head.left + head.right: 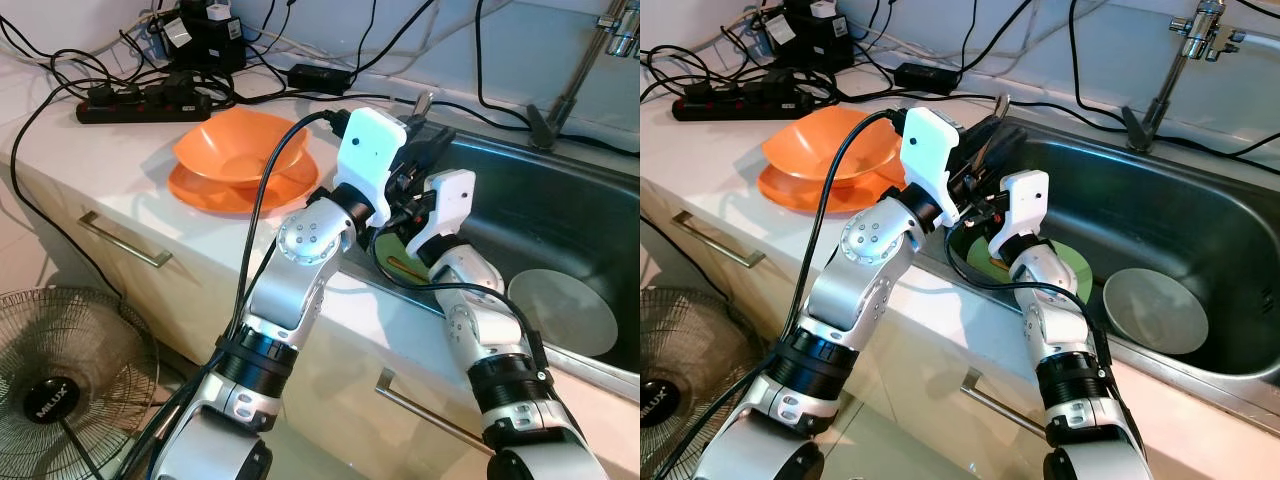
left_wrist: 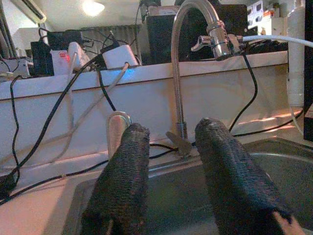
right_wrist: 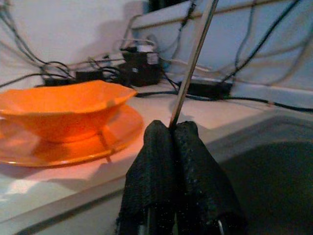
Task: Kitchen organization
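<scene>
The right pincer (image 3: 173,134) is pressed together on a thin metal utensil (image 3: 193,58), held upright at the sink's near-left corner. The left pincer (image 2: 171,161) is spread, empty, just beside it over the sink (image 1: 1200,215), pointing toward the faucet (image 2: 195,29). An orange bowl (image 1: 240,148) is stacked on an orange plate (image 1: 205,192) on the surface (image 1: 100,150). A green plate (image 1: 1072,268) and a grey plate (image 1: 1155,310) lie in the sink. The step in hand is judged to be utensil transfer; a clear placement spot is required next.
</scene>
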### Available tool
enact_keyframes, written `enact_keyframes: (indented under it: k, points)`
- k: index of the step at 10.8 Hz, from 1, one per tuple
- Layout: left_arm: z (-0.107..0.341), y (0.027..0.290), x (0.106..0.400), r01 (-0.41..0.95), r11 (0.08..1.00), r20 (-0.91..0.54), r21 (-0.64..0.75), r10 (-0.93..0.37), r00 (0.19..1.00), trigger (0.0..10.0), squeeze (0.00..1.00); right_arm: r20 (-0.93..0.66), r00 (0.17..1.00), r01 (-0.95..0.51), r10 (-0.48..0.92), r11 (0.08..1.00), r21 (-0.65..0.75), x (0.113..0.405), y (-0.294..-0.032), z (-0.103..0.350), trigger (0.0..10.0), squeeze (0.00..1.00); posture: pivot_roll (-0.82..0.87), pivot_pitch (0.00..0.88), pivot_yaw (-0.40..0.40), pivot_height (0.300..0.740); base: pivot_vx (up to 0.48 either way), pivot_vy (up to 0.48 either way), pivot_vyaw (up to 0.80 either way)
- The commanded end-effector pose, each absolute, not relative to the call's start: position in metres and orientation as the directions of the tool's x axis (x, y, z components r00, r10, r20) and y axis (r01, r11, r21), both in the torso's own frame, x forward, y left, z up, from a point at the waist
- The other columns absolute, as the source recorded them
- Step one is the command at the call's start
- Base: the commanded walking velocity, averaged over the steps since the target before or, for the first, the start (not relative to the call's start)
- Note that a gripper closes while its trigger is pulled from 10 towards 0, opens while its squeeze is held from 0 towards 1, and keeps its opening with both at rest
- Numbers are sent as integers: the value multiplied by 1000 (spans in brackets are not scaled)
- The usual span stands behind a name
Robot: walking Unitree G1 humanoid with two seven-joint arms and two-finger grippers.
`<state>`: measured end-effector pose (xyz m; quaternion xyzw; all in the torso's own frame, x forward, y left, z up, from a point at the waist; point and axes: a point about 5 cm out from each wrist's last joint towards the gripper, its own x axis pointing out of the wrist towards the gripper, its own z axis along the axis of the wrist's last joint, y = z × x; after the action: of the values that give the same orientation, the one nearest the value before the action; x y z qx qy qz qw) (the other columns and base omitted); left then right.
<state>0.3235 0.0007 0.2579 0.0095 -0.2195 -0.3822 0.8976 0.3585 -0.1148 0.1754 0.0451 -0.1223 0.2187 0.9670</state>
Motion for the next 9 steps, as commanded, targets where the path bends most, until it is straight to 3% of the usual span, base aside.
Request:
enact_keyframes:
  k: [1,2,3,4,7,9]
  points:
    - [257,-1,320,696,696,386,178,-699,601,10000,0,293,877,-405,382,914,22,363,-119,187,0,0,167,66,-6,740,0,0,0]
    - [255,3,319,691,704,391,165,-690,609,10000,0,286,891,-374,353,927,20,367,-125,188,0,0,167,66,-6,740,0,0,0]
    - [251,11,317,686,713,399,144,-676,619,10000,0,265,918,-306,294,952,5,374,-136,188,8824,0,168,64,-9,740,0,0,0]
    - [249,15,315,683,719,402,130,-668,626,10000,0,243,939,-248,242,969,-8,379,-144,188,10000,0,168,64,-9,740,0,0,0]
    - [226,44,315,626,775,338,92,-615,712,10000,0,181,978,-95,106,993,-67,392,-181,191,10000,0,178,62,-13,740,0,0,0]
    - [201,64,311,600,793,213,104,-607,766,10000,0,107,993,-35,49,990,-136,396,-199,184,10000,0,191,51,-16,740,0,0,0]
